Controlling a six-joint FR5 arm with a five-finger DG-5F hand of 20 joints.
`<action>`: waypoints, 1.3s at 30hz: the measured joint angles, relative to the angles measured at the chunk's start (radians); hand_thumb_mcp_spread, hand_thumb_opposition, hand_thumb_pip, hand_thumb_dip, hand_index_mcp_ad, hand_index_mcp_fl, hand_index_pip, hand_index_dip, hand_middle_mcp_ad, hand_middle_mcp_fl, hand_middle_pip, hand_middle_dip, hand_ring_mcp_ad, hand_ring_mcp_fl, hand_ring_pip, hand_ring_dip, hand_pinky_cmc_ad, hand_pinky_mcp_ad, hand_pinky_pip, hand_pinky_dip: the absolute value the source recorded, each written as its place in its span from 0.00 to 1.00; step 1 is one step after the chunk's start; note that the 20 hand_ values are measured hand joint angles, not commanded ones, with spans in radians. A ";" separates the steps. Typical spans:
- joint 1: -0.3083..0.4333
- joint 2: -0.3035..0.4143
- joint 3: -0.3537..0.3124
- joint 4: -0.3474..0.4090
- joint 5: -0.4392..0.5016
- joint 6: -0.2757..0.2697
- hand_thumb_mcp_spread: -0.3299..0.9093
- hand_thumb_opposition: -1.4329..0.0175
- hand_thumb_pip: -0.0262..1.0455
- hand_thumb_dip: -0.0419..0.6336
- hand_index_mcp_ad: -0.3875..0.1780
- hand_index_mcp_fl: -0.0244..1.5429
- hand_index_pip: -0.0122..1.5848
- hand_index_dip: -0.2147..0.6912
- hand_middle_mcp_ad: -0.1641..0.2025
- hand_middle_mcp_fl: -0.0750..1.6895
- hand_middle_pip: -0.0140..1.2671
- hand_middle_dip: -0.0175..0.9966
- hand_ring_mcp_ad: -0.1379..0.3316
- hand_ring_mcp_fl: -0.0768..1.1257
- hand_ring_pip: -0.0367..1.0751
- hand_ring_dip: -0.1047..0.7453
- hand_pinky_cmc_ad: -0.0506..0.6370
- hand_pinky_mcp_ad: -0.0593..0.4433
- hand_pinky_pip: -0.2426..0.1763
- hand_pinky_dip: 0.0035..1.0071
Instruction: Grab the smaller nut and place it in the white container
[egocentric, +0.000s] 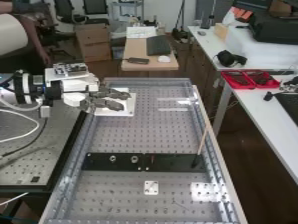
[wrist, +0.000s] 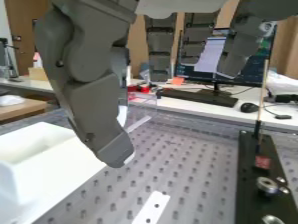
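Observation:
In the high view the hand (egocentric: 101, 101) is over the white container (egocentric: 128, 109), beyond the black bar. The larger nut (egocentric: 113, 158) and the bearing (egocentric: 134, 159) stand on that bar. The wrist view shows the hand (wrist: 93, 90) open, its thumb extended downward and its fingers fairly straight, with no part visible between them. Beside the thumb lies the white container (wrist: 50, 172), its inside partly in view. The bearing (wrist: 267, 185) and the larger nut (wrist: 271, 219) are on the bar there too.
The flat black bar (egocentric: 176, 162) carries a thin upright stick (egocentric: 203, 140) near one end and a small red piece (wrist: 263, 162). A white plate (egocentric: 151, 187) lies on the perforated bench (egocentric: 133, 135). Metal rails edge the bench; red trays (egocentric: 249, 80) rest on a side table.

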 joint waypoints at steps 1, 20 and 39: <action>0.015 0.006 -0.003 -0.002 0.007 0.000 0.79 0.32 0.52 0.48 0.27 0.24 0.95 0.57 0.65 0.16 0.12 0.22 0.54 0.08 0.11 0.22 0.56 0.67 0.55 0.19; 0.352 0.043 -0.058 0.073 0.179 0.098 0.79 0.32 0.51 0.48 0.27 0.24 0.95 0.57 0.63 0.18 0.11 0.22 0.53 0.08 0.11 0.22 0.56 0.67 0.59 0.19; 0.457 0.001 -0.096 0.190 0.281 0.202 0.79 0.32 0.51 0.48 0.27 0.24 0.95 0.57 0.65 0.18 0.12 0.23 0.54 0.08 0.12 0.22 0.56 0.67 0.59 0.19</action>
